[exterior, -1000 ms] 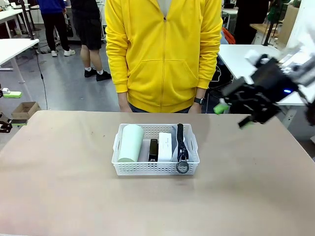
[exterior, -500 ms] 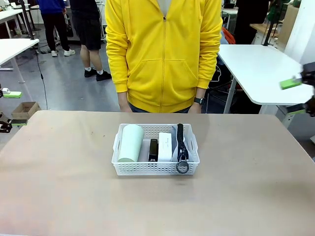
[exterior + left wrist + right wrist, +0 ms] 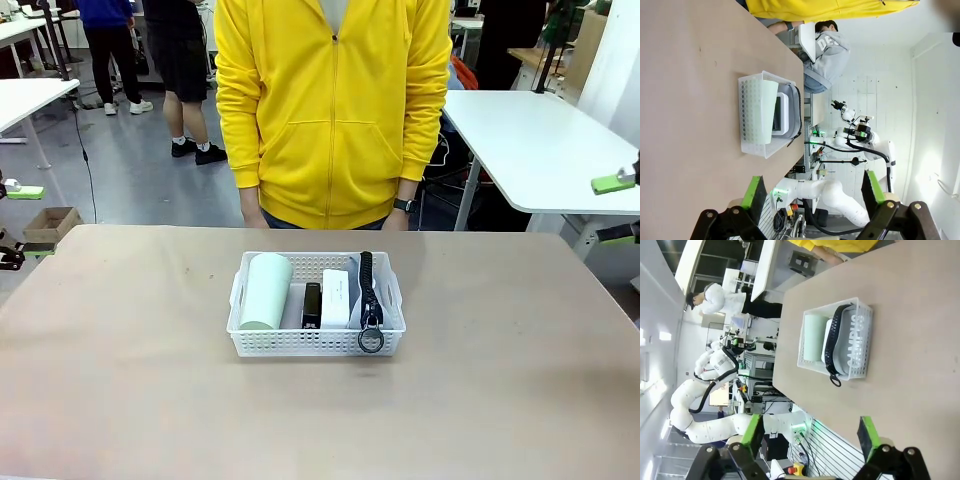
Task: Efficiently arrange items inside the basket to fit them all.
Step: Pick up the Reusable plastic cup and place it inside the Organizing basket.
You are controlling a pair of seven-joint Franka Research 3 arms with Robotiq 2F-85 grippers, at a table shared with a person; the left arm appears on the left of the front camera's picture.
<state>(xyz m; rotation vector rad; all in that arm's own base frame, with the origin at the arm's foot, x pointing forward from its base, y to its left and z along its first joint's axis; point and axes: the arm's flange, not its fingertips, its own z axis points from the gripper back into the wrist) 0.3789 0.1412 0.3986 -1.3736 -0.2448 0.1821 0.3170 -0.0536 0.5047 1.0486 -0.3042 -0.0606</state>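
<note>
Where it stands in the basket, the pouch reads "CAMPUS".

basket: white — perforated lattice sides
cup: pale green
bar: black
box: white
pouch: grey, black trim — white "CAMPUS" print
surface: plain tan
hoodie: bright yellow

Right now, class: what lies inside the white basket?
In the basket: green cup, black bar, white box, CAMPUS pouch. Its floor beneath them is hidden.
</note>
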